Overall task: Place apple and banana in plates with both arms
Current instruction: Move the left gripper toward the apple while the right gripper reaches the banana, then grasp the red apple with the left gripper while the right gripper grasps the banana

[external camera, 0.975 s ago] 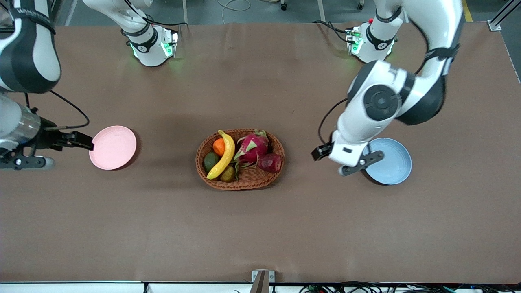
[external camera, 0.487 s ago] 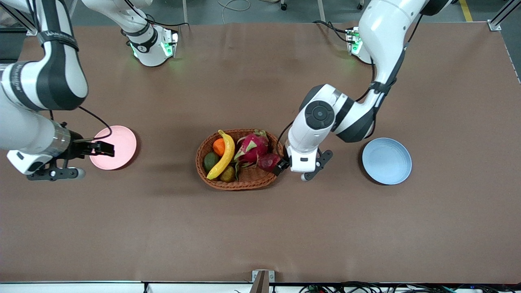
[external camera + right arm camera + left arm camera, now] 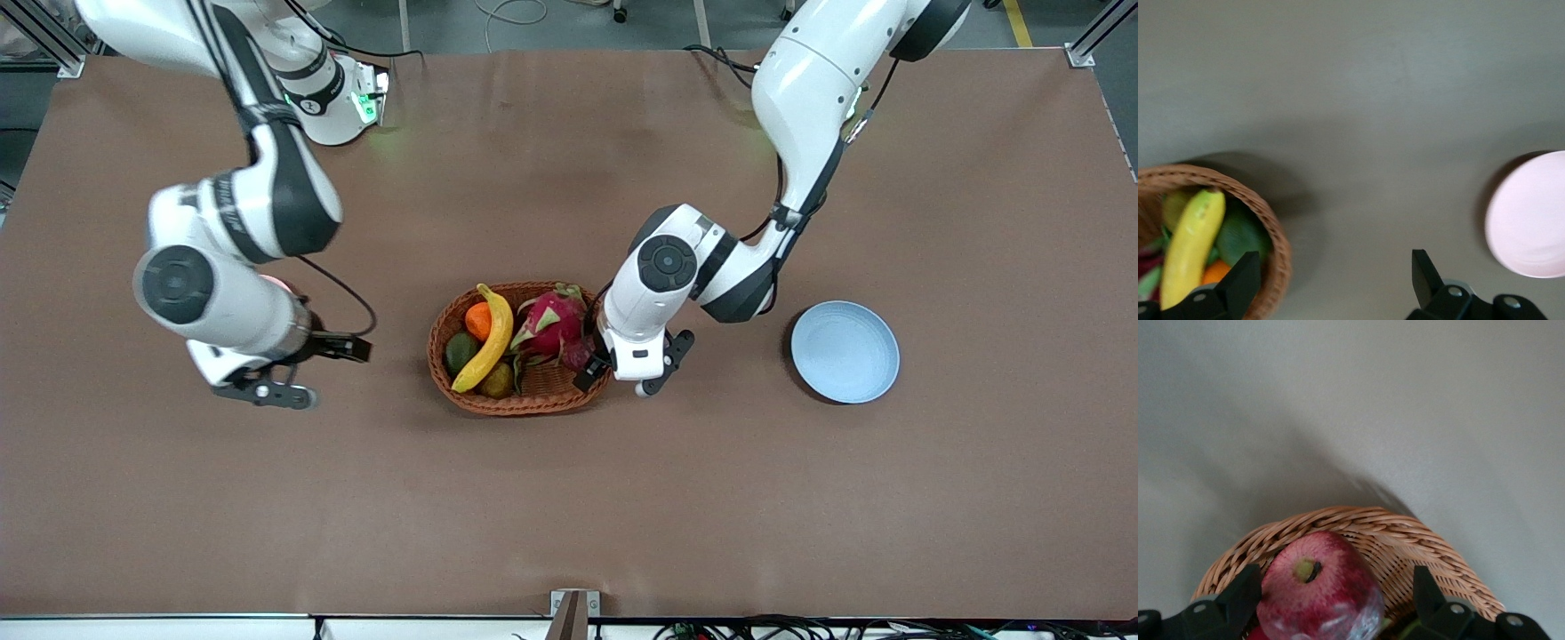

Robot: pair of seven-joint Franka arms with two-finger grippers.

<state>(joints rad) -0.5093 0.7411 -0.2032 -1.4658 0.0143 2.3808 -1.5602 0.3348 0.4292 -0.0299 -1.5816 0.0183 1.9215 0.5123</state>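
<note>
The dark red apple [image 3: 1318,593] lies in the wicker basket [image 3: 533,400] at the end toward the left arm. My left gripper [image 3: 592,363] is low over it, open, with a finger on each side of it [image 3: 1331,603]; I cannot tell if they touch. The yellow banana [image 3: 488,338] lies in the basket's other end and shows in the right wrist view [image 3: 1191,243]. My right gripper [image 3: 354,348] is open and empty [image 3: 1331,283] over the table between basket and pink plate [image 3: 1531,217]. The right arm hides that plate in the front view. The blue plate [image 3: 845,351] is empty.
The basket also holds a pink dragon fruit [image 3: 551,322], an orange [image 3: 478,320] and green fruits [image 3: 460,352]. The basket's woven rim [image 3: 1405,533] rises just past the left gripper's fingers.
Both arms have swung in toward the basket. The left gripper went from between the basket and the blue plate to the apple. The right gripper went from the pink plate's edge toward the basket.
</note>
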